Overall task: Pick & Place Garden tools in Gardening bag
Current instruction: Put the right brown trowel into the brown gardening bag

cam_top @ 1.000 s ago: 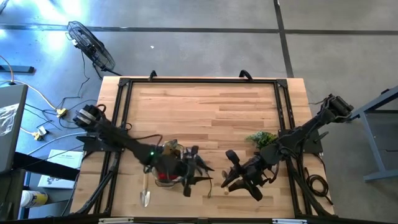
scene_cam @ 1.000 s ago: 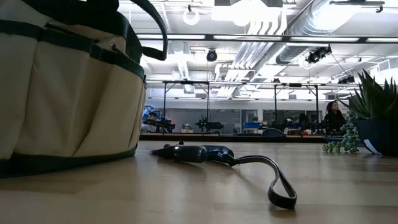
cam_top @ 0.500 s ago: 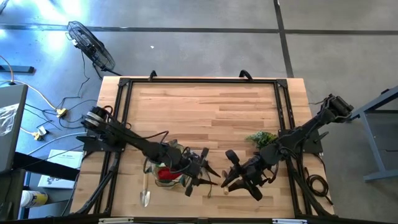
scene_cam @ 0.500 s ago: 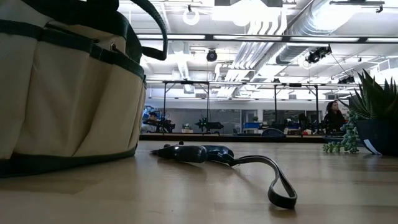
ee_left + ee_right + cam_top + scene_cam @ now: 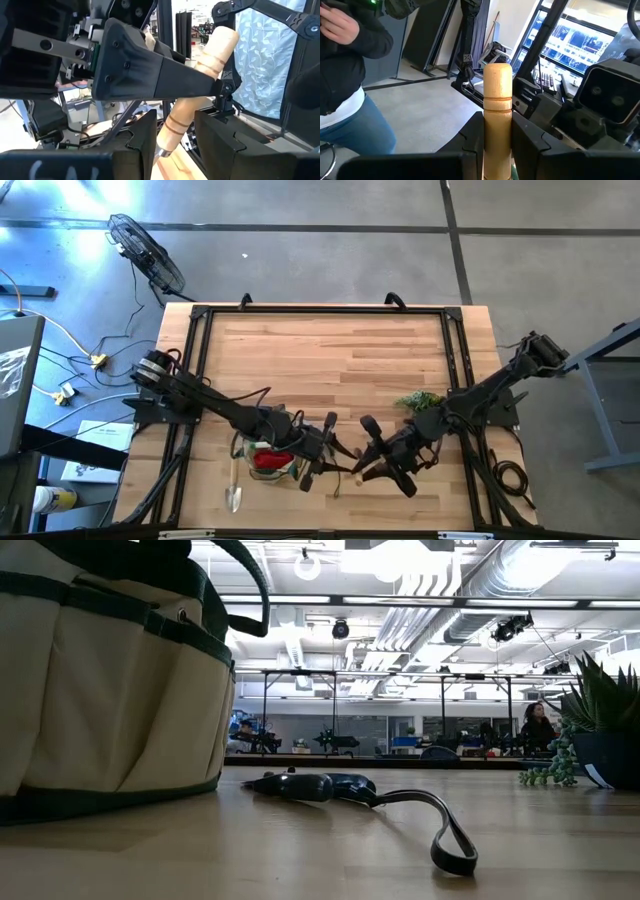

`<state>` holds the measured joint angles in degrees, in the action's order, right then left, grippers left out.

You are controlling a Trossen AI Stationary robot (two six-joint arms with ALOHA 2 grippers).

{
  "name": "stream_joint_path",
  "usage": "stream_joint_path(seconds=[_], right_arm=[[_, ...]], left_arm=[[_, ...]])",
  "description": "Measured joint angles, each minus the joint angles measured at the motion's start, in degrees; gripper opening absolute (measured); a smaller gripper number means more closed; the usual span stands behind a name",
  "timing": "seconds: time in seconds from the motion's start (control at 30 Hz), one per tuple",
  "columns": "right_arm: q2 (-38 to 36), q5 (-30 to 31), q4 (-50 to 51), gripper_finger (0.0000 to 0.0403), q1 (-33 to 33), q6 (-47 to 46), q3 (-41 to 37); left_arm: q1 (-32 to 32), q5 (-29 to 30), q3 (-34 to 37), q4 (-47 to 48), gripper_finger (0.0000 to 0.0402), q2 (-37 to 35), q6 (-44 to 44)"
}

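One tool is in hand, not bagged yet. The left gripper (image 5: 172,137), just beside the bag (image 5: 262,448) near the table's front edge, is part open at a wooden handle (image 5: 192,97); the right gripper (image 5: 497,135), close opposite, clamps the same handle (image 5: 498,107) upright. The bag already shows something red (image 5: 264,459) inside, likely the cloth item. Pruners (image 5: 325,786) lie on the table beside the bag, and a trowel (image 5: 234,488) lies at its front; both remain.
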<state>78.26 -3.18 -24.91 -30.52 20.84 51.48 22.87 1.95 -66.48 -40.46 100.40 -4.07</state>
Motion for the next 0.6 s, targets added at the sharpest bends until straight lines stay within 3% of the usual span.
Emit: stream_joint_path(seconds=[0.6], right_arm=[[0.0, -1.8, -0.1, 0.0057, 2.7, 0.3, 0.0]], left_arm=[[0.0, -2.2, 0.0, 0.0, 0.0126, 0.0, -0.2]])
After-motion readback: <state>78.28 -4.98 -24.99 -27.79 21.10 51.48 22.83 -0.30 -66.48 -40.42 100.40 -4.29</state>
